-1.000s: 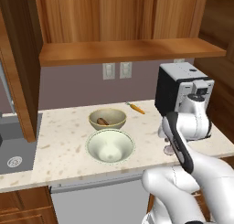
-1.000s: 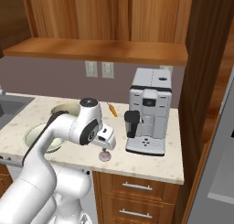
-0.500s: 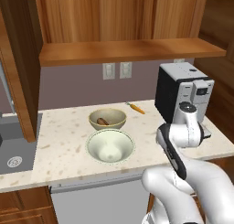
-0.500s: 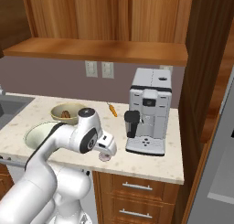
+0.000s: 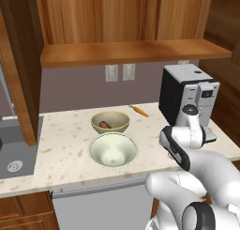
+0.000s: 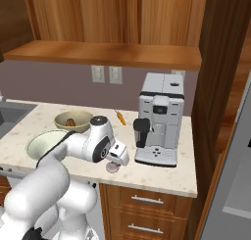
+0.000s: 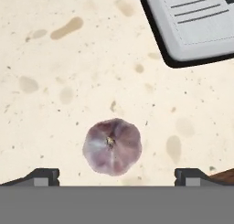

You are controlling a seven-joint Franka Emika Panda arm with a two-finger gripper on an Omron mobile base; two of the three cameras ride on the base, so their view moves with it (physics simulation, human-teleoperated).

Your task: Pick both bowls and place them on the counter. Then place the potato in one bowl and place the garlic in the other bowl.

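Hand view: garlic [image 7: 112, 146] lies on counter [image 7: 68, 72] between the wide-apart pincer [image 7: 116, 175] tips.

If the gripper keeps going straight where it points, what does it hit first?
Most likely the garlic: it lies between the open fingers of the gripper, on the counter. How far below is unclear.

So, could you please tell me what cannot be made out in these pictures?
- Gripper: hand view, the bottom edge cuts off all but the fingertips.
- Garlic: right base view, the hand covers its top.
- Potato: left base view, the tan-olive bowl's rim hides its underside.
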